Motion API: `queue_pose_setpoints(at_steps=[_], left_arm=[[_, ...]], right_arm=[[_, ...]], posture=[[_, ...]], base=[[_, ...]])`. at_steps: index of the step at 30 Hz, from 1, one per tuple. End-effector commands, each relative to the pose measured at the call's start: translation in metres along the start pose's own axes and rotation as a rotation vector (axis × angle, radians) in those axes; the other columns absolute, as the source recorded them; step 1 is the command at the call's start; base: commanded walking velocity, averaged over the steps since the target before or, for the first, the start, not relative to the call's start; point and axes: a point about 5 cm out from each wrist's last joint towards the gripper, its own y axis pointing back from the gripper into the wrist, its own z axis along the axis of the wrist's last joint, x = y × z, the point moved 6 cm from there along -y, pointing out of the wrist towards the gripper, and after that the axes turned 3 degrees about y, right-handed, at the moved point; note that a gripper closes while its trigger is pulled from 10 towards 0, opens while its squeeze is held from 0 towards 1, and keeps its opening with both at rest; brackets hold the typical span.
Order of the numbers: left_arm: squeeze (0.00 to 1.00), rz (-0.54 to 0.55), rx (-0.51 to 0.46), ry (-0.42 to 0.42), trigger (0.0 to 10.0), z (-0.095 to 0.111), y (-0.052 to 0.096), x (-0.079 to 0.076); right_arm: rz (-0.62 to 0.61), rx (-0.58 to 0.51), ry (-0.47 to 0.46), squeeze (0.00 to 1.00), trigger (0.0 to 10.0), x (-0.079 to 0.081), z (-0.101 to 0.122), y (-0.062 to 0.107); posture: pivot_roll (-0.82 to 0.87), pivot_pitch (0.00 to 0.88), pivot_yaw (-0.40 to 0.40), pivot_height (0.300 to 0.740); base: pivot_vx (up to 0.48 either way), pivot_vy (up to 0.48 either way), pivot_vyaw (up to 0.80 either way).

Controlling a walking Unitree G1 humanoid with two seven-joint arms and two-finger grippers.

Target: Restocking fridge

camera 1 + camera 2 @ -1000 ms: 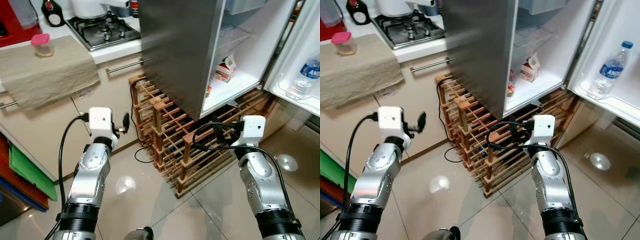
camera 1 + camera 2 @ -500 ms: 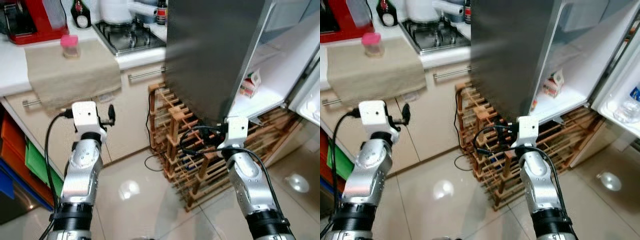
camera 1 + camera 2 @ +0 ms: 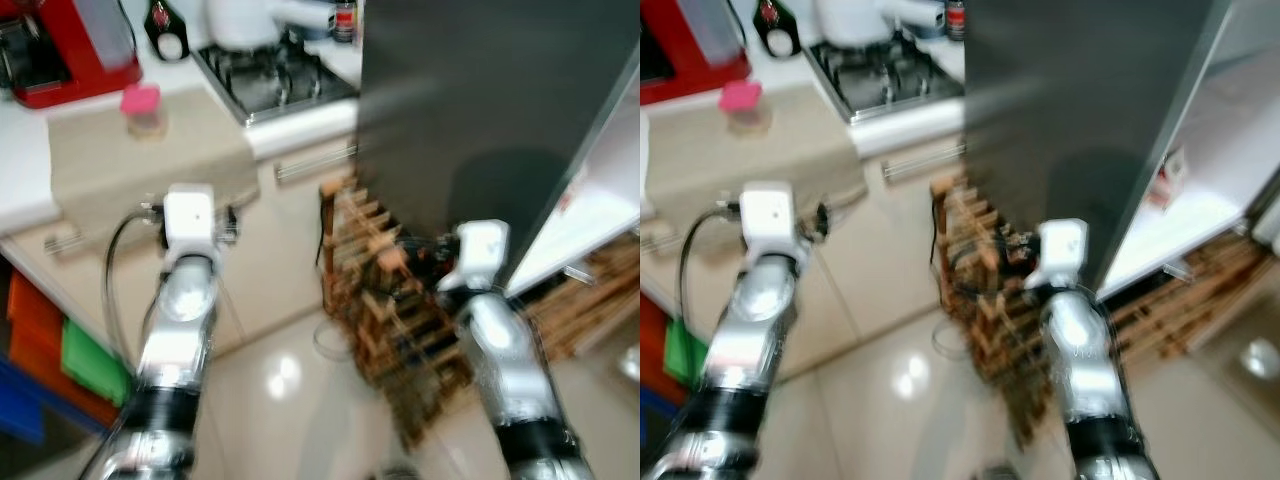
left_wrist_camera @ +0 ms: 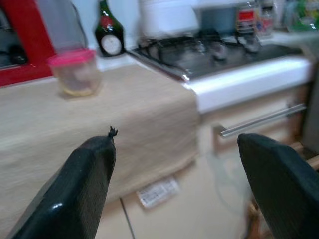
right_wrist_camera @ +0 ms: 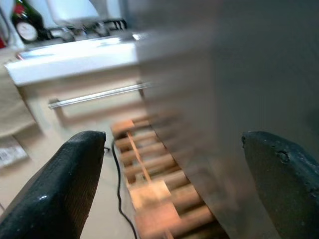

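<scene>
Restocking barely begun: my left tool (image 4: pixel 174 169) and right tool (image 5: pixel 174 169) both released, empty, between worktop (image 3: pixel 60 150) and open fridge (image 3: pixel 480 110).

fridge (image 3: pixel 470 110): tall, dark grey steel side panel facing the camera, standing on the right beside the kitchen counter run. Door side is open, white interior lit, bottom shelf (image 3: pixel 1160 235) white and mostly bare. One small carton (image 3: pixel 1173 168), white with red print, stands upright on that shelf toward the back; label unreadable through the motion blur. Wooden lattice rack sits on the floor right against the fridge's base, under and in front of it. Right wrist view has the grey side panel (image 5: pixel 239 64) close up, blurred
</scene>
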Motion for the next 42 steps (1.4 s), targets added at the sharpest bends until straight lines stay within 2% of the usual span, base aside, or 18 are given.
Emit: queue_pose_setpoints(at_steps=[1, 4, 9, 14, 18, 37, 40, 42], left_arm=[[0.00, 0.051, 0.034, -0.015, 10.0, -0.011, 0.003, 0.016], [0.00, 0.074, 0.036, -0.036, 10.0, -0.011, 0.003, 0.015], [0.00, 0.086, 0.028, -0.040, 10.0, -0.009, 0.005, 0.017], [0.00, 0.105, 0.036, -0.035, 10.0, -0.012, 0.005, 0.019], [0.00, 0.078, -0.003, 0.006, 10.0, -0.003, 0.005, 0.017], [0.00, 0.019, -0.007, 0.035, 10.0, -0.003, 0.003, 0.008], [0.00, -0.001, 0.005, -0.018, 10.0, -0.004, 0.001, 0.002], [0.00, -0.008, -0.028, 0.007, 10.0, 0.002, 0.002, 0.001]], right_arm=[[0.037, -0.023, -0.002, 0.00, 10.0, 0.015, 0.008, -0.005], [0.081, -0.030, 0.001, 0.00, 10.0, 0.028, 0.010, -0.010], [0.107, -0.037, 0.003, 0.00, 10.0, 0.035, 0.012, -0.014], [0.110, -0.040, -0.003, 0.00, 10.0, 0.037, 0.014, -0.015], [0.103, -0.044, -0.019, 0.00, 10.0, 0.036, 0.014, -0.015], [0.091, -0.014, -0.009, 0.00, 10.0, 0.031, 0.007, -0.015], [0.085, -0.017, -0.006, 0.00, 10.0, 0.031, 0.007, -0.015], [0.073, -0.029, -0.001, 0.00, 10.0, 0.030, 0.009, -0.014]], posture=[[-0.05, 0.000, 0.043, 0.740], [-0.04, 0.000, 0.031, 0.740], [-0.02, 0.000, 0.025, 0.740], [-0.02, 0.000, 0.023, 0.740], [-0.03, 0.000, 0.022, 0.740], [-0.02, 0.000, 0.020, 0.740], [-0.03, 0.000, 0.023, 0.740], [-0.03, 0.000, 0.026, 0.740]], base=[[0.000, -0.428, 0.45], [0.270, -0.392, 0.45], [0.313, -0.360, 0.45], [0.195, -0.210, 0.45], [0.000, 0.000, 0.45], [0.000, 0.477, 0.07], [0.000, 0.000, 0.00], [0.000, 0.000, 0.00]])
